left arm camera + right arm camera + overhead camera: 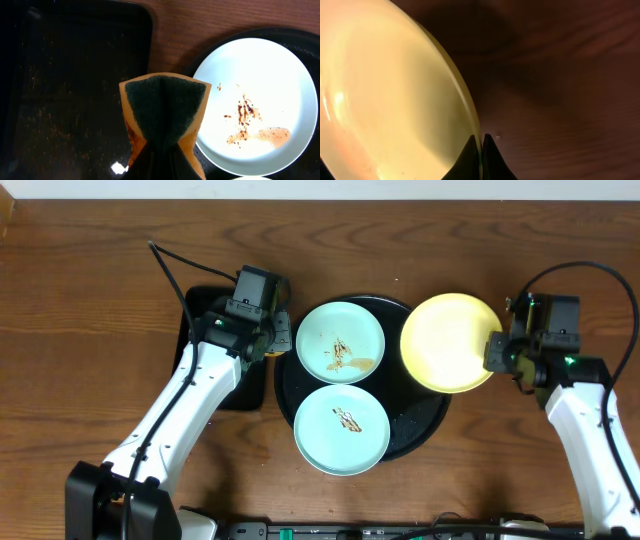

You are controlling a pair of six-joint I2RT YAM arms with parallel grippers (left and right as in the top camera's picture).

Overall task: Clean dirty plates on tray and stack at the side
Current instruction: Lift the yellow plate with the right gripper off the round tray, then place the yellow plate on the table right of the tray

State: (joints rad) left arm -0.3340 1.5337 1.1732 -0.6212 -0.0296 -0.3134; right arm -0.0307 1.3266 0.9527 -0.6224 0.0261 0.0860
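Observation:
The round black tray (pixel 422 423) holds two pale aqua dirty plates with brown smears, one at the back (pixel 340 342) and one at the front (pixel 342 430). A pale yellow plate (pixel 452 342) overlaps the tray's right rim. My right gripper (pixel 496 352) is shut on that plate's right edge. In the right wrist view the thin rim of the yellow plate (pixel 395 100) is pinched by the right gripper (pixel 481 137) above the wood. My left gripper (pixel 165 150) is shut on an orange sponge (pixel 165 107) with a dark green pad, just left of the back aqua plate (pixel 260 95).
A smaller rectangular black tray (pixel 198 308) lies under the left arm, and its wet surface (pixel 75 75) fills the left of the left wrist view. Bare wood-grain tabletop (pixel 90 340) spreads to the left, the right and the back.

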